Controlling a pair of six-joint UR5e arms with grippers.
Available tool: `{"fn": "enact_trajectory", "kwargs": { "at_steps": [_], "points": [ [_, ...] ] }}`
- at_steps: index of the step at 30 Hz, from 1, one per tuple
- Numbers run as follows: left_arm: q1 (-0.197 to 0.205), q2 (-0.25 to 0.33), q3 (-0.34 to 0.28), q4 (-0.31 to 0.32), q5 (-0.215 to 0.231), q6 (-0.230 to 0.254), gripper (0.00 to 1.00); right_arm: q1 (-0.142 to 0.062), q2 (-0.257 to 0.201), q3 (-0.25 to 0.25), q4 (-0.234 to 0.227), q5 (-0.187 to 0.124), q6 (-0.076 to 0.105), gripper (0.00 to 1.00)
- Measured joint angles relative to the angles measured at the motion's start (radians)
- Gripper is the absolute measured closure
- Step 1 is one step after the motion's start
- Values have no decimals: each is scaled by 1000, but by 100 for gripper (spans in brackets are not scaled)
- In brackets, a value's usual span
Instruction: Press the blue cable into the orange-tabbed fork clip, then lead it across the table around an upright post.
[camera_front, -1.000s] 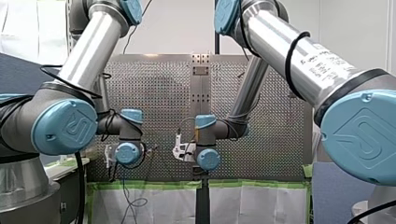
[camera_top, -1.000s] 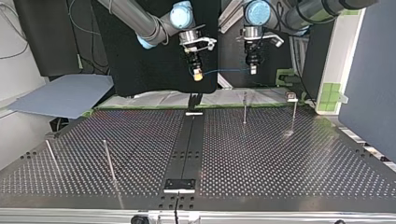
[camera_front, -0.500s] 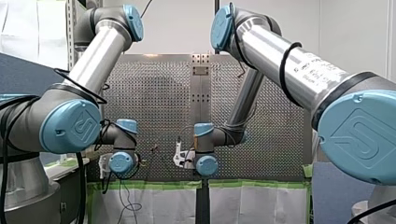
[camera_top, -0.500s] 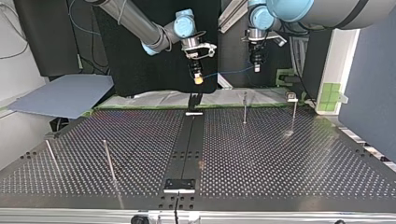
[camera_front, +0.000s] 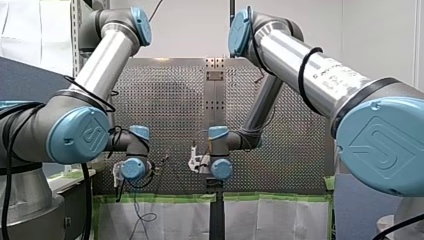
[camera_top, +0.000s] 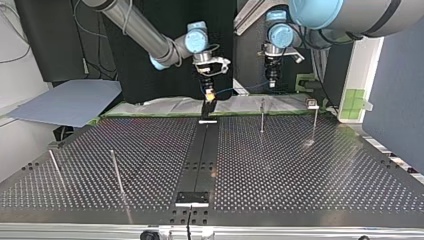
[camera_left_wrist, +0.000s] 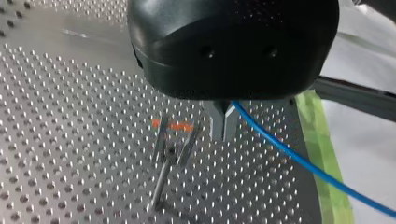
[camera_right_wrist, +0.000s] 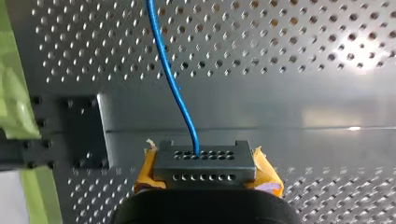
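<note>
Blue cable (camera_top: 235, 90) runs between the two arms above the arm-side edge of the perforated desk (camera_top: 300, 170). My right jaws, yellow-padded, are clenched on it. My left jaws appear clamped on it too, just beside the orange-tabbed fork clip (camera_left_wrist: 173, 140), which the cable has not yet entered.

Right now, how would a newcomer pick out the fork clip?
On the perforated table, near its green-taped edge, look beside my left hand. The fork clip is a thin metal stem splitting into two prongs; only it has orange tabs, unlike the plain posts.
</note>
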Motion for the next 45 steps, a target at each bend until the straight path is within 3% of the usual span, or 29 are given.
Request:
{"fn": "enact_trajectory", "kwargs": {
  "at_steps": [4,9,16,35,45],
  "points": [
    [40,0,16,-29,26,-6,100,-16,3,-1,35,0,4,100],
    [67,0,20,-11,42,-10,100,-33,6,-1,71,0,2,100],
    [71,0,20,37,56,-4,100,-42,13,-1,41,-27,5,100],
    [67,-3,20,43,90,-9,100,-57,23,-2,15,-44,5,100],
    [66,-41,20,54,100,-19,100,-86,46,-5,-16,-59,10,100]
  ]
}}
